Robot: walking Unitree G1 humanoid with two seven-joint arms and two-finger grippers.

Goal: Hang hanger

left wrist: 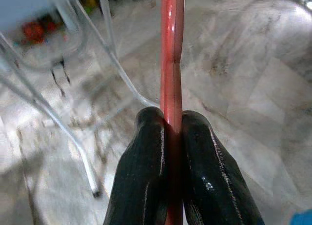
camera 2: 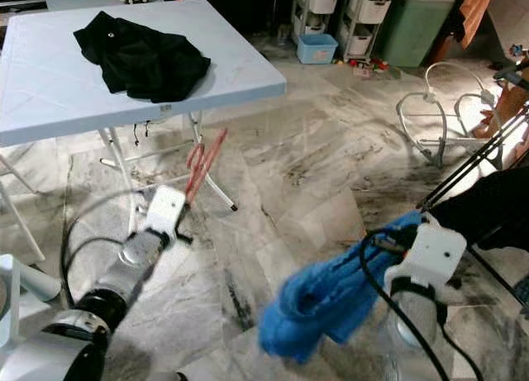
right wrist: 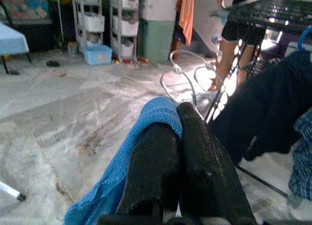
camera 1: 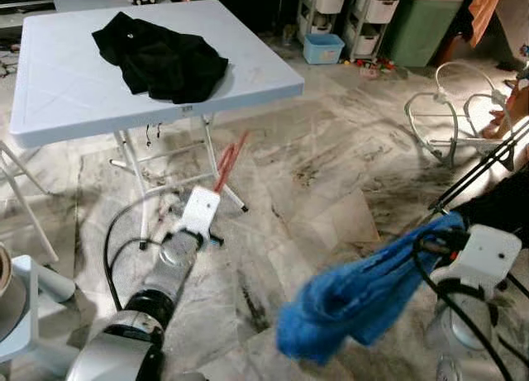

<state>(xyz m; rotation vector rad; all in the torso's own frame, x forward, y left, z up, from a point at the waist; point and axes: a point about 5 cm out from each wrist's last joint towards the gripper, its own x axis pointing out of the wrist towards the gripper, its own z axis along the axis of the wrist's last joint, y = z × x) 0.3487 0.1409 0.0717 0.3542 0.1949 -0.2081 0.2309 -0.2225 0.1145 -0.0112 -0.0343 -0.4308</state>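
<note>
The left gripper (left wrist: 171, 137) is pinching a red hanger (camera 1: 231, 160) low beside the table (camera 1: 248, 83), while the right gripper (right wrist: 176, 132) is gripping a blue cloth (camera 1: 364, 294). It looks mid-carry; next it likely needs to reach the rack (right wrist: 263, 10).

A glossy red plastic hanger (left wrist: 171, 64), nubbly blue knit cloth (camera 1: 355, 302), and polished veined marble floor (camera 1: 331, 174).
</note>
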